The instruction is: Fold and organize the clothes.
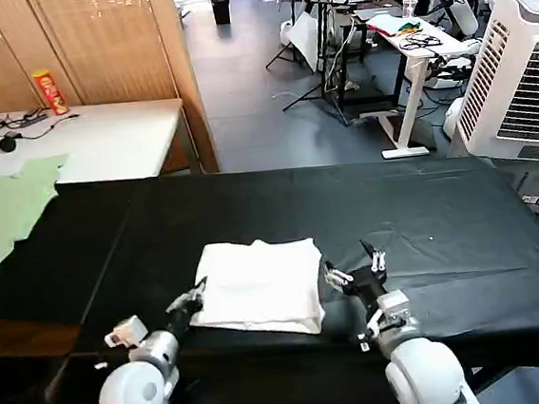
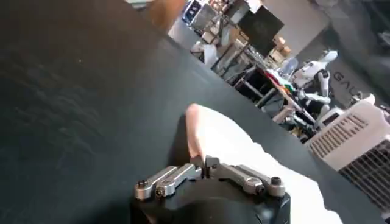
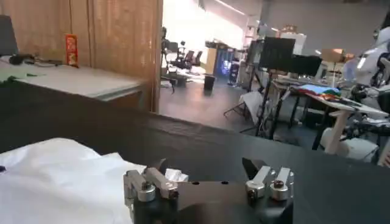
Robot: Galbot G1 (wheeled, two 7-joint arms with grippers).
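The T-shirt (image 1: 259, 286) lies folded into a neat white rectangle on my black table (image 1: 444, 233), close to the near edge and about at the middle of its width. The side facing up is plain; no print shows. Its top layer is smooth with a few soft creases, and the far edge is slightly wavy.

My left pincer (image 1: 192, 298) sits at the shirt's 9 o'clock, its tips pressed together right at the cloth's left edge; whether they pinch the fabric I cannot tell. My right pincer (image 1: 355, 266) sits at the shirt's 3 o'clock, just beside the right edge, fingers spread, nothing between them.

From my head I see a pale green garment (image 1: 3, 210) at 10 o'clock on the table's far left, and a white side table (image 1: 110, 136) behind it. My left wrist view shows the shirt's rounded corner (image 2: 198, 125) up close, just ahead of the closed tips. My right wrist view shows the shirt's puffy folded layers (image 3: 55, 176) from low down, beside one open finger (image 3: 159, 172).
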